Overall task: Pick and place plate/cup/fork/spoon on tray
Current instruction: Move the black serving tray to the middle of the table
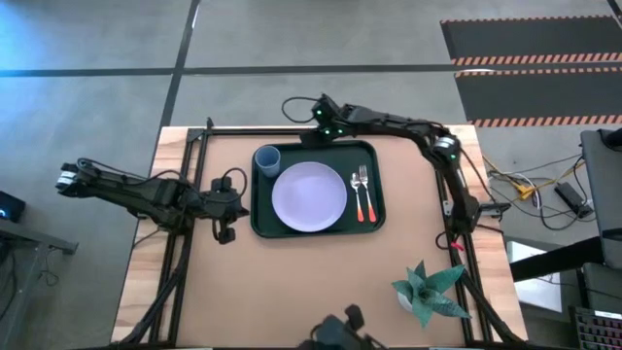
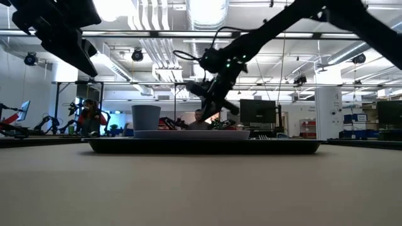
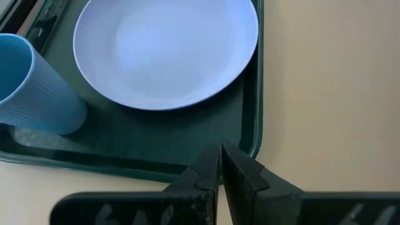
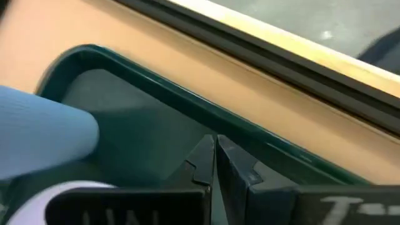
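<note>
You see the tray (image 1: 318, 226) at the middle of the table's back part; on it the plate (image 1: 309, 195) lies in the middle, the cup (image 1: 267, 158) stands at its 10 o'clock, and the fork (image 1: 358, 189) and spoon (image 1: 366, 192) lie side by side at its 3 o'clock; the left gripper (image 3: 220, 164), fingers together and empty, sits beside the tray at 9 o'clock; the right gripper (image 4: 215, 156), fingers together and empty, hovers above the tray's 12 o'clock rim.
</note>
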Robot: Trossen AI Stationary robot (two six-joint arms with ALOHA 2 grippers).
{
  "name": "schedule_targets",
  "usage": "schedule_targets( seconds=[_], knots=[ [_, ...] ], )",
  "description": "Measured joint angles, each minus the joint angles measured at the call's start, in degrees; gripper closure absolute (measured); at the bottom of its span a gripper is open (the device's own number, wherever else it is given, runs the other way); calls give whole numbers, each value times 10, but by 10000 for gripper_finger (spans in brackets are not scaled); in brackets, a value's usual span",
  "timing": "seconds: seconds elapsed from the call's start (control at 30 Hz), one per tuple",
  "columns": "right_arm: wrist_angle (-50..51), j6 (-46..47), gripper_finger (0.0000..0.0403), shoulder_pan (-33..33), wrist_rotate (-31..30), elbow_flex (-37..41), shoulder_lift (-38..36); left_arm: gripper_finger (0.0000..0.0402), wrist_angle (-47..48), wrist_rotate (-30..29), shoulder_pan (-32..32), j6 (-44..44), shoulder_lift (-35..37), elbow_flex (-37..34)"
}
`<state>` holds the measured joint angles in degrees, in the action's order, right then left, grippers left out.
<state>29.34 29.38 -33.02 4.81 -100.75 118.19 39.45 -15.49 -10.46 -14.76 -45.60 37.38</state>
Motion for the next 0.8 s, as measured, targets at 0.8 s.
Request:
schedule_targets(
  seconds=[0.8],
  knots=[
    [206,-74,395,-35,12,-254,185,402,1,2,0,-15,8,-1]
  ],
)
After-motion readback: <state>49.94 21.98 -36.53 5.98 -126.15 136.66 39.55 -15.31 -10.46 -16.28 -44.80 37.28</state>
